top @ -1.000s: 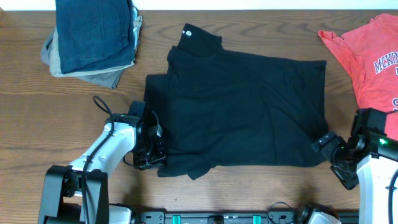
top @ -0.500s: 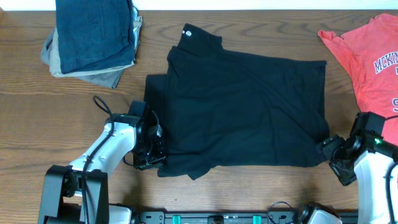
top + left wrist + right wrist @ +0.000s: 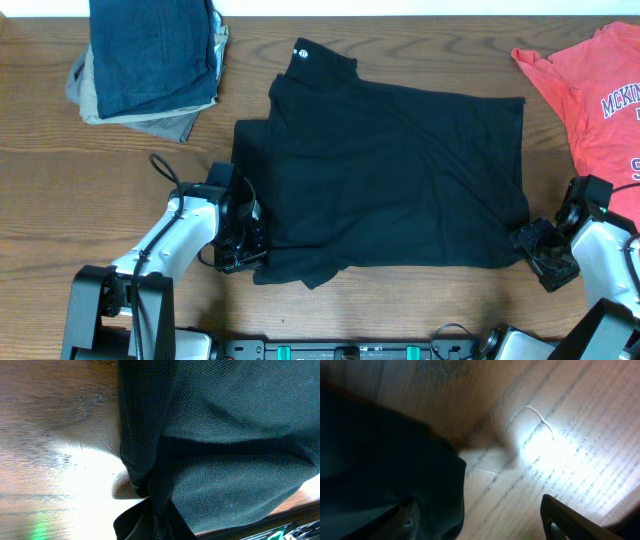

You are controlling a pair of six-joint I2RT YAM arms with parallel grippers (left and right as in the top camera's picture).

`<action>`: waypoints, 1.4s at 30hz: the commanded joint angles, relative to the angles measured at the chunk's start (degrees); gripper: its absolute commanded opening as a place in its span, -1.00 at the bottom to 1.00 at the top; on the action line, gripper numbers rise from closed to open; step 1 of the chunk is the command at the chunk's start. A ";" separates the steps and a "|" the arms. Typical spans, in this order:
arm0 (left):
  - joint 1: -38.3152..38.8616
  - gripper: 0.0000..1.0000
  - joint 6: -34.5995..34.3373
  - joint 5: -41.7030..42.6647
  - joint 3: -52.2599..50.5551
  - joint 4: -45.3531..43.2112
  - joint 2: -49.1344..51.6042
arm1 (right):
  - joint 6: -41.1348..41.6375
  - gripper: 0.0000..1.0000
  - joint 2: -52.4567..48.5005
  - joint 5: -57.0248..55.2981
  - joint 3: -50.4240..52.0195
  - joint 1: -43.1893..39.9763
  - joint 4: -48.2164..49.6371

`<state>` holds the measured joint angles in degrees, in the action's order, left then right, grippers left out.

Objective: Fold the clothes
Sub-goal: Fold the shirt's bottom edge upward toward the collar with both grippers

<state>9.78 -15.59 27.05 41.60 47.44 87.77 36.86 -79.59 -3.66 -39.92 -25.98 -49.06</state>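
Observation:
The black T-shirt (image 3: 400, 175) lies partly folded in the middle of the table, collar at the back. My left gripper (image 3: 246, 243) is shut on its lower left edge; in the left wrist view the mesh cloth (image 3: 225, 435) is pinched between the fingers (image 3: 165, 522). My right gripper (image 3: 530, 245) sits at the shirt's lower right corner, open. In the right wrist view the shirt corner (image 3: 385, 460) lies under one finger (image 3: 407, 520), while the other finger (image 3: 565, 520) stands apart over bare wood. A coral-red T-shirt (image 3: 590, 95) with navy lettering lies at the back right.
A stack of folded garments, blue denim on top (image 3: 150, 55), sits at the back left. A small white thread (image 3: 540, 417) lies on the wooden table (image 3: 400, 310) near the right gripper. The table's front edge runs close behind both arms.
The right arm has shifted a little to the right and turned at the shirt's lower right corner, its jaws narrowing. The left gripper and the shirt have not moved.

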 commanded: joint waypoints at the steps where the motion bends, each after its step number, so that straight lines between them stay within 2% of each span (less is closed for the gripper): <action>1: 0.07 -0.90 0.61 0.37 -0.13 -0.02 0.17 | 0.35 0.45 -0.98 -0.35 0.33 -0.37 0.94; 5: 0.07 -0.88 0.61 0.37 -0.13 -0.02 0.17 | 0.35 0.23 -2.27 -0.22 0.42 -0.31 2.01; 15: 0.07 -0.88 0.61 0.37 -0.13 -0.04 0.17 | 0.35 0.12 -8.41 2.21 0.68 -0.31 5.55; 19: 0.07 -0.88 0.59 0.39 -0.13 0.00 0.15 | 0.33 -0.14 -9.55 2.12 0.68 -0.31 6.03; 22: 0.07 -0.88 0.59 0.42 -0.13 0.20 0.09 | 0.35 -0.20 -9.55 2.19 0.66 -0.33 6.36; 26: 0.07 -0.88 0.59 0.42 -0.13 0.44 -1.20 | 0.35 -0.53 -9.55 2.19 0.59 -0.33 6.47; 29: 0.07 -0.89 0.59 0.42 -0.13 0.81 -3.76 | 0.35 -0.92 -9.55 2.19 0.59 -0.33 6.45; 30: 0.07 -0.88 0.59 0.42 -0.13 1.14 -4.87 | 0.35 -0.97 -9.55 2.19 0.59 -0.33 6.40; 35: 0.07 -0.88 0.57 0.42 -0.11 2.80 -11.06 | 0.35 -0.97 -9.33 2.19 0.33 -0.46 5.51; 42: 0.07 -0.88 0.52 0.42 1.11 8.98 -20.59 | 0.35 -0.98 -6.14 2.19 -3.74 -4.31 -2.93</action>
<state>9.78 -15.62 27.07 41.60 54.26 70.78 37.04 -87.24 0.67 -41.32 -27.81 -49.63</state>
